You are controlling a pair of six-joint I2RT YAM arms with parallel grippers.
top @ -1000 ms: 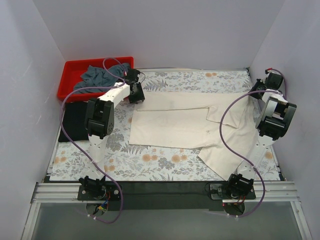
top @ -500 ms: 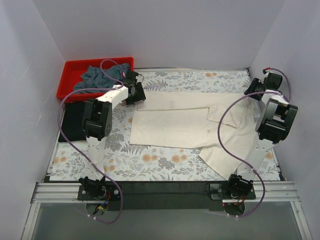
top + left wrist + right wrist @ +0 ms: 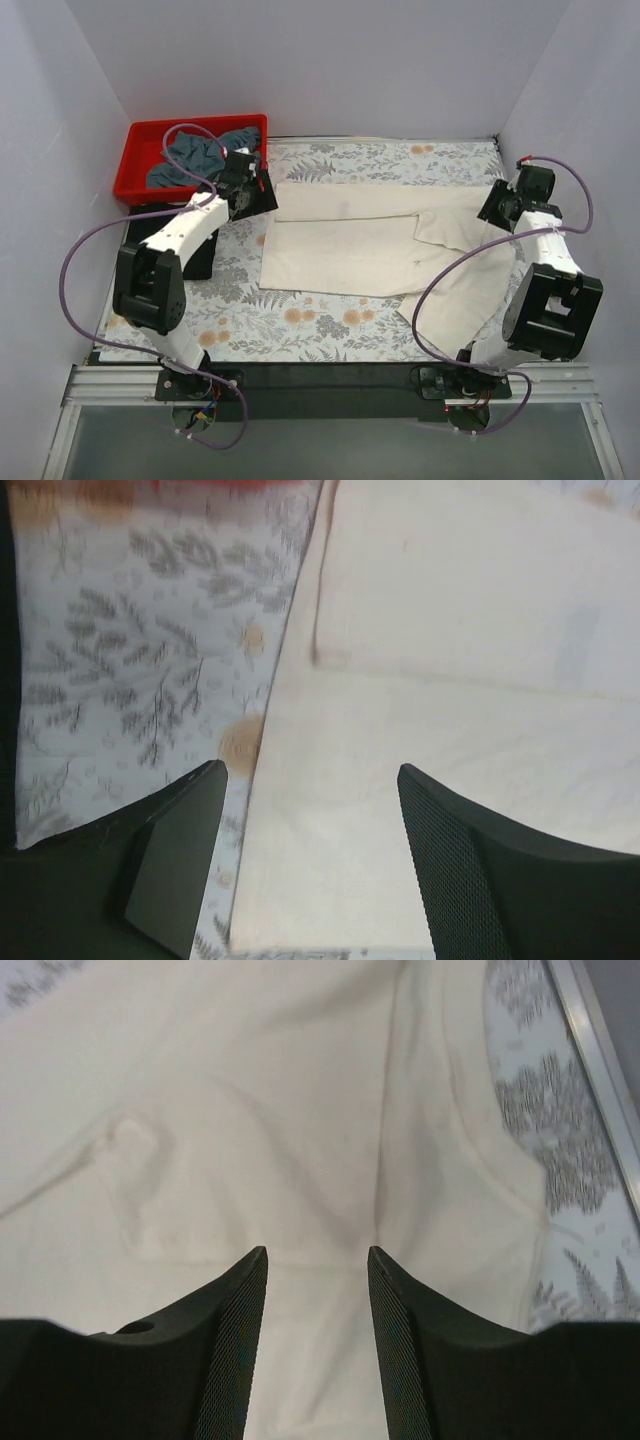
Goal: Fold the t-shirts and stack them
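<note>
The large cream-white t-shirt (image 3: 350, 240) lies spread on the floral tablecloth (image 3: 250, 320), with its right part rumpled toward the front right. My left gripper (image 3: 256, 192) is open and empty above the shirt's far left corner; the left wrist view shows its jaws (image 3: 310, 770) wide apart over the shirt's left edge (image 3: 420, 680). My right gripper (image 3: 497, 205) is open and empty over the shirt's right part; its jaws (image 3: 317, 1250) hang above creased cream cloth (image 3: 250, 1110). The black t-shirt (image 3: 150, 220) lies at the left, partly under my left arm. The slate grey-blue t-shirt (image 3: 195, 155) is crumpled in the red bin (image 3: 140, 135).
The red bin stands at the far left corner. Purple cables loop from both arms over the table. A metal rail (image 3: 300, 380) runs along the near edge, and grey walls close in the sides and back.
Both arms have risen and reached out. My left gripper has shifted a little left and nearer; my right gripper has moved nearer over the cream shirt.
</note>
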